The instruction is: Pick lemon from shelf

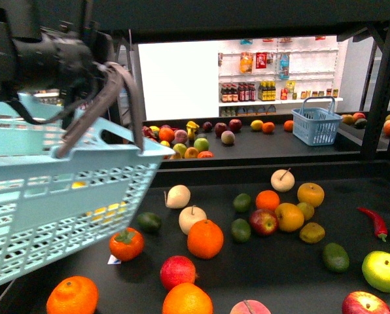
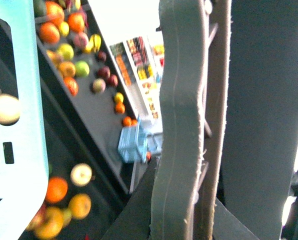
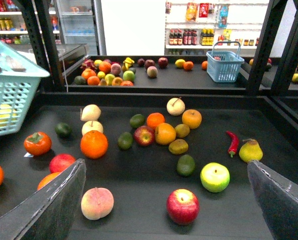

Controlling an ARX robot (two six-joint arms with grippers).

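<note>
The black tiered shelf holds many loose fruits on its near tray. A small yellow lemon-like fruit lies on the far tray, also in the right wrist view. My left gripper is shut on the handle of a light blue basket, held high at the left; yellow fruit shows through its slats. In the left wrist view the closed fingers fill only part of the frame. My right gripper is open and empty, held back short of the near tray.
Near tray: oranges, a peach, a green apple, an avocado, a red chilli, a pear. A second blue basket stands on the far tray. Black uprights frame the right.
</note>
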